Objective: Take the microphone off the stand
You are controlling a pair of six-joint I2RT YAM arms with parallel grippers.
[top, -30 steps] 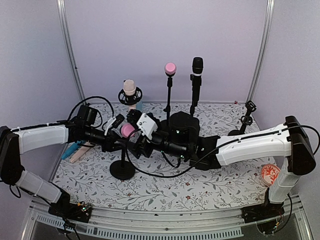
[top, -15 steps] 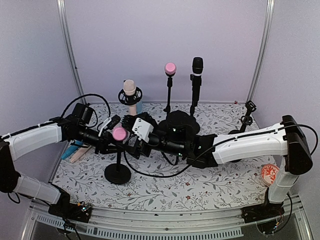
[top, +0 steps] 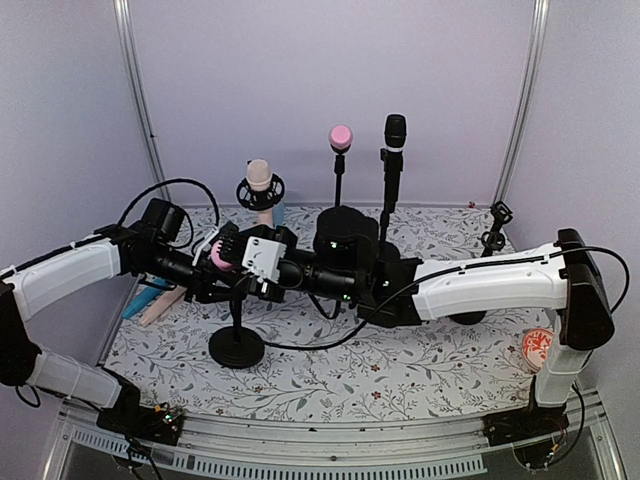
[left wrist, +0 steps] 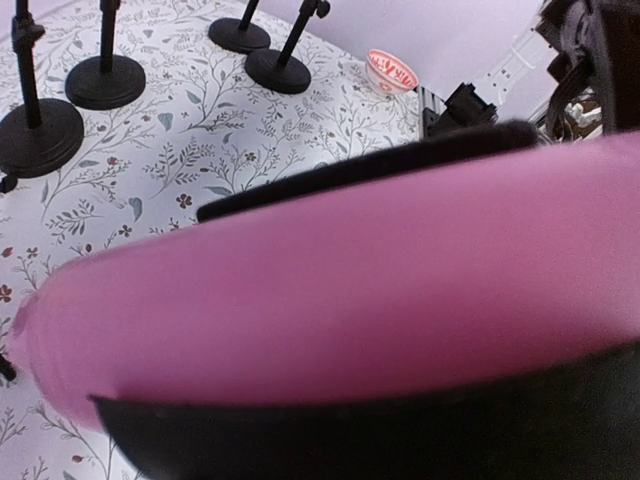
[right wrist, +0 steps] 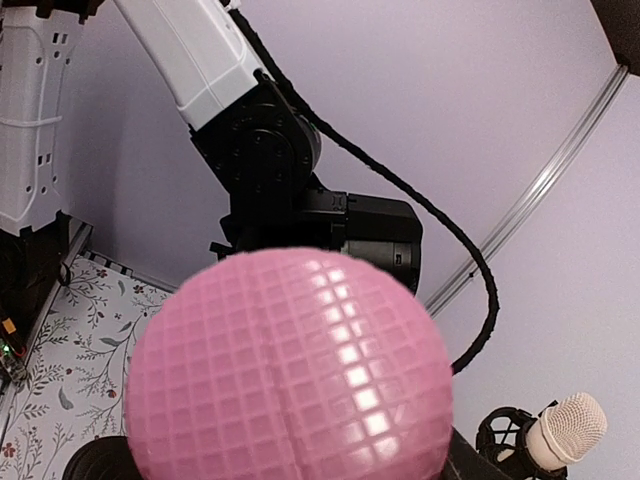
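Currently the pink microphone (top: 215, 253) sits above the left half of the table (top: 420, 375), about midway between the near and far edges, over the upright of its stand (top: 238, 348). The left tool (top: 203, 265) is clamped across the microphone body: in the left wrist view the pink barrel fills the frame, with a dark finger above it and another below. The right tool (top: 232, 252) meets the microphone from the opposite side. Its wrist camera looks straight onto the gridded pink head, which hides the jaws, so whether they are spread or closing on the head cannot be told. The microphone's long axis is tilted, body down in the left tool and head up at the right tool. Both arms are at the microphone, but only the left arm has a confirmed grip. The stand pole rises to just under the microphone, so the microphone appears, as a judgement, not yet free of its holder. The coming move depends on the right tool taking hold of the head before the left lets go. Compared with the earlier frames, the pink head has travelled toward the left edge, the stand base has shifted slightly the same way, and the right arm has reached further left after it.
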